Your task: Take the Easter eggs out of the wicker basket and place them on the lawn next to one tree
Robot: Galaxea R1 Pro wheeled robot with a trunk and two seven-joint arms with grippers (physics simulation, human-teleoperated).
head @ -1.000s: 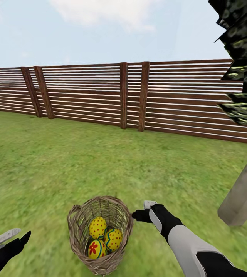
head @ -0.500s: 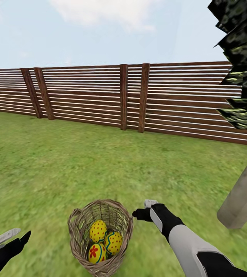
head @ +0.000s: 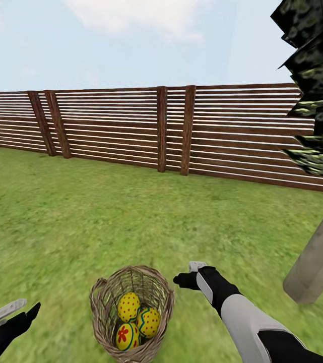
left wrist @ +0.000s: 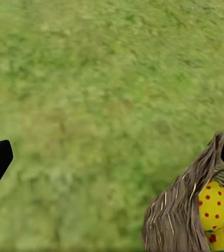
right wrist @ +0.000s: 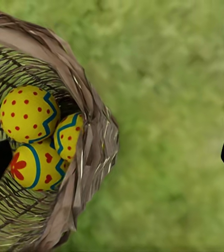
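The wicker basket (head: 131, 312) stands on the lawn (head: 106, 217) just in front of me. In it lie the three Easter eggs: the red-dotted egg (head: 129, 306), the blue-zigzag egg (head: 148, 321) and the red-flower egg (head: 126, 337). My right gripper (head: 187, 275) hovers open just right of the basket's rim; its wrist view looks down on the basket (right wrist: 85, 152) and the eggs (right wrist: 28, 114). Off to the basket's left, my left gripper (head: 17, 308) is open and holds nothing; its wrist view catches the basket's side (left wrist: 180, 215). A tree's thick pale trunk (head: 317, 257) rises at the right.
A brown slatted fence (head: 171, 131) closes the garden at the back. Dark blotched foliage (head: 317, 80) hangs over the upper right. Open grass stretches between basket, trunk and fence.
The whole picture has shifted a little: the basket now sits slightly lower and the trunk slightly lower too, so the camera has moved. Both arms keep their pose.
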